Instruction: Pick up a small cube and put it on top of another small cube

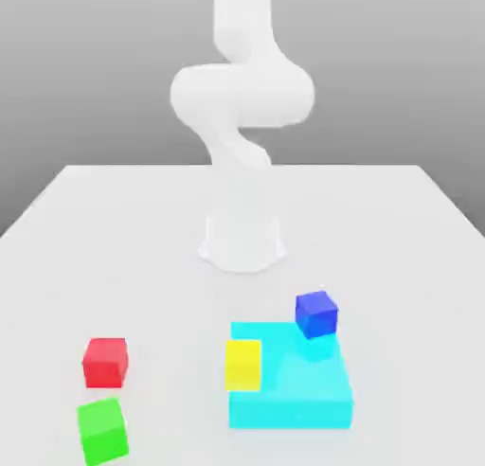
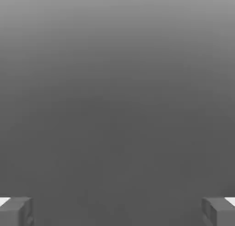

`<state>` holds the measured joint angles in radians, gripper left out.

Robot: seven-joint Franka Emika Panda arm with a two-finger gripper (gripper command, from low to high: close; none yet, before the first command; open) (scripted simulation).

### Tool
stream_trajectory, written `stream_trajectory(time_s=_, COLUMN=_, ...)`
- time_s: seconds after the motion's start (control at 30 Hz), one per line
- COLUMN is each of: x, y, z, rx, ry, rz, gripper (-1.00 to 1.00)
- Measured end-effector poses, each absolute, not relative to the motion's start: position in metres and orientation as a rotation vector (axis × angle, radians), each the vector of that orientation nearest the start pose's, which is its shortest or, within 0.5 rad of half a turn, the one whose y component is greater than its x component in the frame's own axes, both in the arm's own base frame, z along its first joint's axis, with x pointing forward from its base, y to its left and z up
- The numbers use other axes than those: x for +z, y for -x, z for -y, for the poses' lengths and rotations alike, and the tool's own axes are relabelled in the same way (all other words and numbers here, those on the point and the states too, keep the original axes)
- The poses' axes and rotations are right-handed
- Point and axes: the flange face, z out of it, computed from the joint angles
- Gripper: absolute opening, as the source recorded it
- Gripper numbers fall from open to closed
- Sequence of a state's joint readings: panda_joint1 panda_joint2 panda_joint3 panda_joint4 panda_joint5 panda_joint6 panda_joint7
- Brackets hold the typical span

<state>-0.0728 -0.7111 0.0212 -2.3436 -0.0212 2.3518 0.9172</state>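
On the cyan block (image 1: 303, 398) rest yellow cube (image 1: 242, 365) and blue cube (image 1: 316, 313).

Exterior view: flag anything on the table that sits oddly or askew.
The small blue cube sits tilted on a back corner of the large flat cyan block. The small yellow cube overlaps that block's edge. The rest looks square, except the green cube, which sits at an angle.

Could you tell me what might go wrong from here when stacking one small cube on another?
1. The blue cube sits on the cyan block near its back edge, so a nudge might tip it off.
2. The yellow cube sits on the cyan block at its left edge, so a nudge might tip it off.
3. The red cube and green cube lie close together, so one could get bumped.
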Motion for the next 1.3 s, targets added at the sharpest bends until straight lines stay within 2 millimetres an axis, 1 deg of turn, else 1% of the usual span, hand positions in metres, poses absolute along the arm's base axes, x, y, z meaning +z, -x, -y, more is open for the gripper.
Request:
stream_trajectory(time_s=0.07, x=0.618, y=-0.405, z=0.036, rx=-0.873, ry=2.369, rz=-1.446, gripper=0.0)
stream_trajectory(time_s=0.17, x=0.552, y=-0.429, z=0.068, rx=-0.762, ry=2.284, rz=-1.713, gripper=0.0)
stream_trajectory(time_s=0.23, x=0.508, y=-0.437, z=0.09, rx=-0.685, ry=2.209, rz=-1.883, gripper=0.0)
stream_trajectory(time_s=0.33, x=0.441, y=-0.439, z=0.123, rx=-0.564, ry=2.07, rz=-2.126, gripper=0.0)
stream_trajectory(time_s=0.4, x=0.397, y=-0.433, z=0.144, rx=-0.479, ry=1.96, rz=-2.279, gripper=0.0)
stream_trajectory(time_s=0.47, x=0.354, y=-0.423, z=0.162, rx=-0.392, ry=1.837, rz=-2.423, gripper=0.0)
stream_trajectory(time_s=0.53, x=0.312, y=-0.408, z=0.177, rx=-0.301, ry=1.703, rz=-2.557, gripper=0.0)
stream_trajectory(time_s=0.6, x=0.272, y=-0.388, z=0.193, rx=-0.208, ry=1.541, rz=-2.689, gripper=0.0)
stream_trajectory(time_s=0.7, x=0.217, y=-0.355, z=0.204, rx=-0.061, ry=1.295, rz=-2.849, gripper=0.0)
stream_trajectory(time_s=0.73, x=0.203, y=-0.349, z=0.203, rx=-0.03, ry=1.249, rz=-2.875, gripper=0.0)
stream_trajectory(time_s=0.8, x=0.18, y=-0.346, z=0.202, rx=-0.007, ry=1.214, rz=-2.892, gripper=0.0)
stream_trajectory(time_s=0.93, x=0.138, y=-0.344, z=0.201, rx=0.0, ry=1.205, rz=-2.899, gripper=0.0)
stream_trajectory(time_s=0.97, x=0.132, y=-0.343, z=0.201, rx=0.0, ry=1.206, rz=-2.9, gripper=-1.0)
stream_trajectory(time_s=1.13, x=0.132, y=-0.343, z=0.201, rx=-0.003, ry=1.205, rz=-2.899, gripper=-1.0)
stream_trajectory(time_s=1.17, x=0.129, y=-0.343, z=0.201, rx=-0.002, ry=1.206, rz=-2.899, gripper=-1.0)
stream_trajectory(time_s=1.23, x=0.14, y=-0.344, z=0.201, rx=-0.002, ry=1.203, rz=-2.898, gripper=-1.0)
stream_trajectory(time_s=1.3, x=0.158, y=-0.345, z=0.201, rx=-0.002, ry=1.201, rz=-2.897, gripper=-1.0)
